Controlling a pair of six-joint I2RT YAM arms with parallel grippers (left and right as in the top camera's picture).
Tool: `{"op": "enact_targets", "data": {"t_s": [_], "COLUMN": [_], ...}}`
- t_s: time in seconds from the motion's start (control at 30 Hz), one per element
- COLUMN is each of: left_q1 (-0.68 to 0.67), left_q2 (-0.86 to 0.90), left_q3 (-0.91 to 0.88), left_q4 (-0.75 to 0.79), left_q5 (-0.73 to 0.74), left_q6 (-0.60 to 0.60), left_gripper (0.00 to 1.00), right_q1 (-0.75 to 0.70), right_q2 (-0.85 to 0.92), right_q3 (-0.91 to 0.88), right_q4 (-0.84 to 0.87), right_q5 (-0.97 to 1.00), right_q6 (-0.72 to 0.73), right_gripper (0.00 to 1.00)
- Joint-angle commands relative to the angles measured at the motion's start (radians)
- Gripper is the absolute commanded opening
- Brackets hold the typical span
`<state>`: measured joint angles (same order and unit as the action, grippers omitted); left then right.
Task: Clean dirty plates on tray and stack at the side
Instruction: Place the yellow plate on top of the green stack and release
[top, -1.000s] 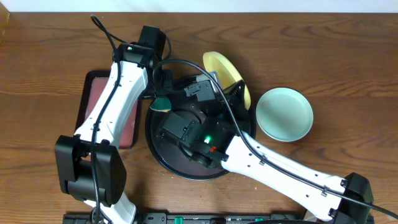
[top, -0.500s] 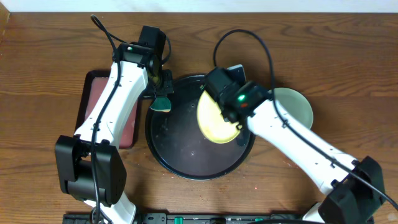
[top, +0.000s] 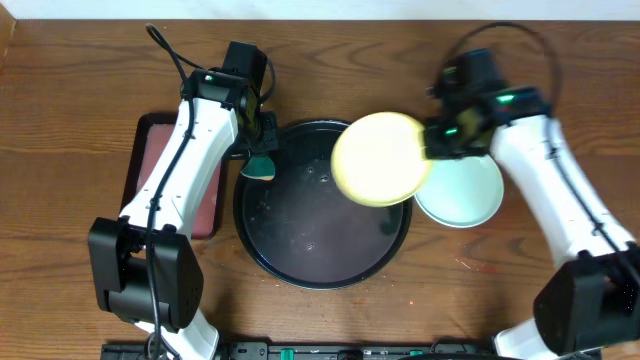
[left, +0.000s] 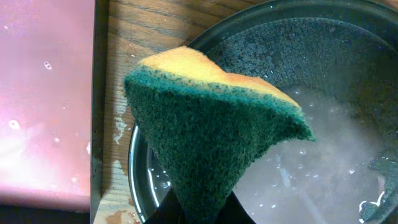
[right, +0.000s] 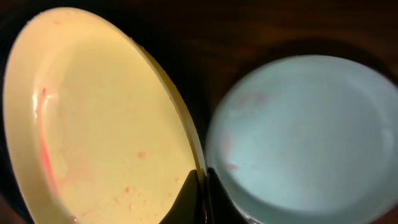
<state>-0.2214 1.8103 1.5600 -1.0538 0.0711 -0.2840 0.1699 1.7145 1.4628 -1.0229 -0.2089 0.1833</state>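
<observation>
Tray (top: 300, 235): sponge (top: 261, 167) over left rim, held plate (top: 380, 160) over right rim, second plate (top: 468, 195) on table (top: 80, 60) just right, side tray (top: 140, 160) left.

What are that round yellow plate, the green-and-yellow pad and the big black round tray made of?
Round yellow plate: probably smooth, glossy plastic; light glints on its face. Green-and-yellow pad: a sponge, yellow foam backed with coarse green scouring fibre. Big black round tray: hard and wet-shiny, plastic or coated metal; I cannot tell which.

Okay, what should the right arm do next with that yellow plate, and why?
Probably shift the yellow plate slightly right and lower it onto the mint plate: the right gripper holds it by the rim, half over the black tray, only partly above that plate.
</observation>
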Motion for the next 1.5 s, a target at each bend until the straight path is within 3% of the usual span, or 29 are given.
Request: {"op": "enact_targets", "data": {"t_s": [0.0,0.23,0.47,0.57,0.73,1.0,1.23,1.47], "left_q1": [0.002,0.002,0.002,0.002,0.008,0.129,0.255,0.364], "left_q2": [0.000,0.000,0.000,0.000,0.000,0.000,0.007,0.078], "left_q3": [-0.008,-0.008,-0.008,-0.008,-0.008,-0.008,-0.008,-0.018], "left_q4": [-0.002,-0.001,0.005,0.005,0.003,-0.022,0.021,0.075], "left_q5": [-0.016,-0.016,-0.016,-0.016,-0.092,-0.110,-0.110,-0.110], "left_q6": [-0.002,-0.002,-0.002,-0.002,-0.001,0.047,0.229,0.240], "left_gripper": [0.08,0.07,0.08,0.08,0.08,0.08,0.07,0.08], "right_q1": [-0.136,-0.333,-0.454,-0.454,-0.444,-0.402,-0.306,-0.218], "right_q2": [-0.026,-0.026,-0.026,-0.026,-0.026,-0.067,-0.155,-0.179], "right_q3": [-0.014,-0.177,-0.399,-0.419,-0.421,-0.353,-0.254,-0.232], "right_q4": [-0.018,0.038,0.262,0.279,0.244,0.155,0.132,0.131], "right_q5": [-0.103,-0.026,-0.024,-0.025,-0.035,-0.046,-0.043,-0.024], "right_q6": [-0.043,-0.025,0.026,0.026,0.022,0.024,0.021,0.013], "right_gripper": [0.01,0.01,0.02,0.02,0.28,0.46,0.99,0.99]}}
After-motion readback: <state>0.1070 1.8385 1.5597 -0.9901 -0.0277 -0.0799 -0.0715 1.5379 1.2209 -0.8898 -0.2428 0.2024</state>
